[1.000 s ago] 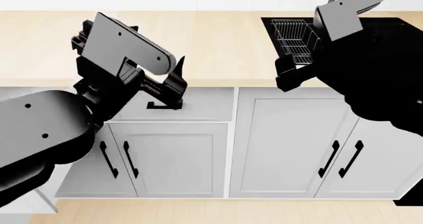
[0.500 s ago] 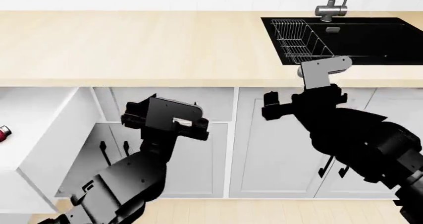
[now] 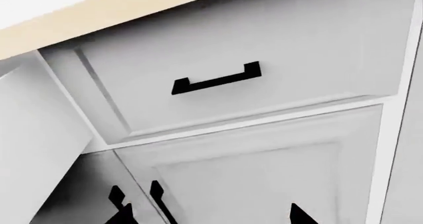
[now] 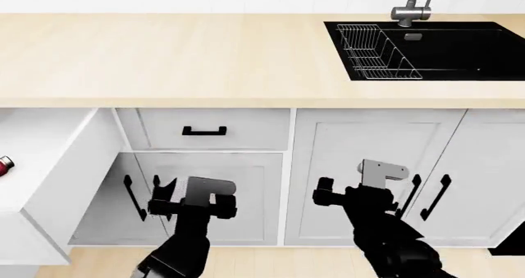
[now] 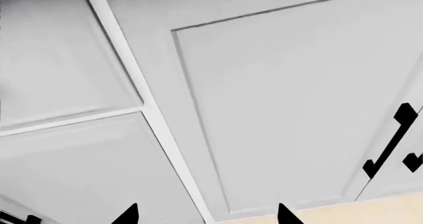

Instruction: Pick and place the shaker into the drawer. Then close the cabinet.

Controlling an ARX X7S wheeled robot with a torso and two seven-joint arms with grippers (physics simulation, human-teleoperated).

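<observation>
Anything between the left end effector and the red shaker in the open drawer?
Yes. The shaker lies inside the drawer, and the drawer's white side wall stands between it and the left end effector, which hangs lower, in front of the cabinet doors.

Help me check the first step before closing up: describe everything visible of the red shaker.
Only in the head view: the shaker shows as a small red body with a silvery end, lying on its side on the plain white floor of the pulled-out drawer, at the picture's left edge, which crops it. No gripper is near it. Finer detail is too small to tell.
</observation>
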